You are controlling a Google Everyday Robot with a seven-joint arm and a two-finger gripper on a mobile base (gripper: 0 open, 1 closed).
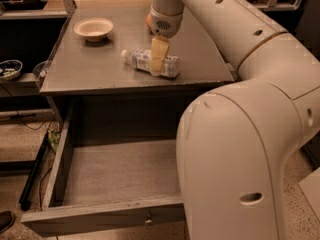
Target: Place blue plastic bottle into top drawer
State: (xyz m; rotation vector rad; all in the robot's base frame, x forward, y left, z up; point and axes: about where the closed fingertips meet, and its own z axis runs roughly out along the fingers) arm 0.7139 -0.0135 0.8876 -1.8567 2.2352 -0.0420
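The blue plastic bottle (138, 59) lies on its side on the grey cabinet top (90, 69), white cap pointing left. My gripper (158, 64) hangs straight down from the wrist over the bottle's right half, still a little above the bottle and in front of its label. The top drawer (115, 171) stands pulled open below the cabinet top, with nothing visible inside; its small knob (148, 217) shows on the front panel. My arm's large white body hides the drawer's right part.
A cream bowl (93, 28) sits at the back left of the cabinet top. An orange (148, 21) peeks out behind the wrist. A dark shelf with a small dish (9, 69) stands at left. Cables lie on the floor at left.
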